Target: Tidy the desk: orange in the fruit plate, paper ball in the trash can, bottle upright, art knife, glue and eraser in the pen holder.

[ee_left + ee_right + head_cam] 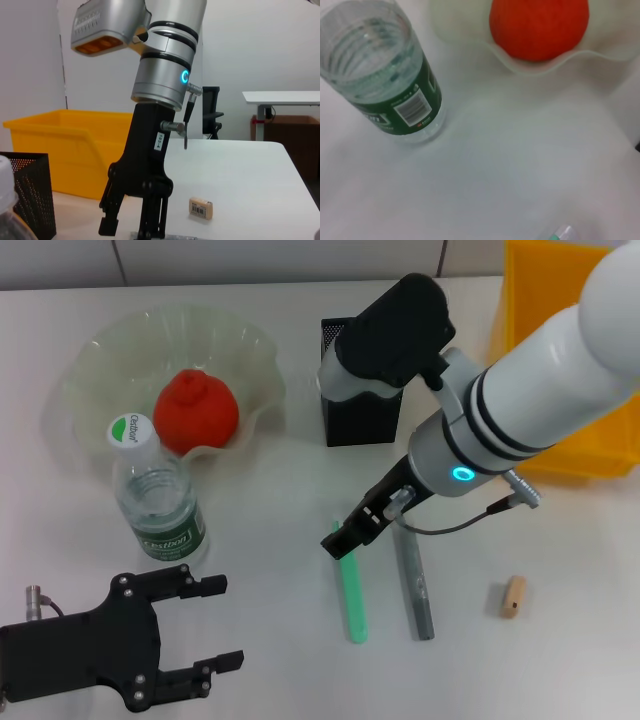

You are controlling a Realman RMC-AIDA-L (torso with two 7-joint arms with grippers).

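Just beside the green art knife's (352, 592) top end, right hand (345, 540) hovers w/ fingers wide apart, holding nothing.

The white table (280, 660) carries everything. Beside the right gripper (345, 540) lie 2 sticks, green (352, 595) and grey (415, 585); the eraser (512, 596) sits farther off.

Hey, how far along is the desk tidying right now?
Done: the orange sits in the fruit plate, and the bottle stands upright. In hand: the right end effector is down at the green stick lying on the desk. Left: that stick, the grey one and the eraser go into the pen holder. No paper ball shows. The left end effector idles open.
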